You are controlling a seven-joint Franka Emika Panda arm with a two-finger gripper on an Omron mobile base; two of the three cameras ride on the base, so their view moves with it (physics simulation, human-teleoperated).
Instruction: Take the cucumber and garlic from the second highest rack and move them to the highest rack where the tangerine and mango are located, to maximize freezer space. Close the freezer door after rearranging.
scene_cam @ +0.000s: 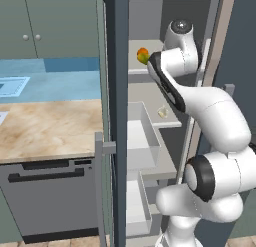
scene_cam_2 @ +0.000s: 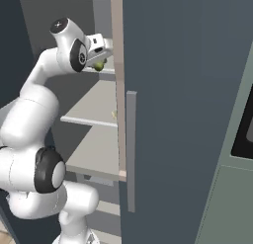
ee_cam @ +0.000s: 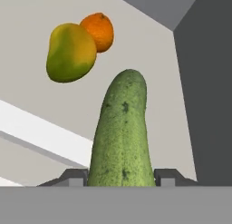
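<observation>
Cucumber [ee_cam: 121, 137] sits clamped in the gripper [ee_cam: 121, 177], pointing over the highest rack [ee_cam: 41, 23]. Mango [ee_cam: 71, 52] and tangerine [ee_cam: 99, 31] lie touching there.

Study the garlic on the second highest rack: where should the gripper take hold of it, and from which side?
The garlic is small and roundish, near the rack's front edge. Probably best to come in from the open front and close across its widest middle, once the gripper releases the cucumber.

Even, flat light (no blur).
</observation>
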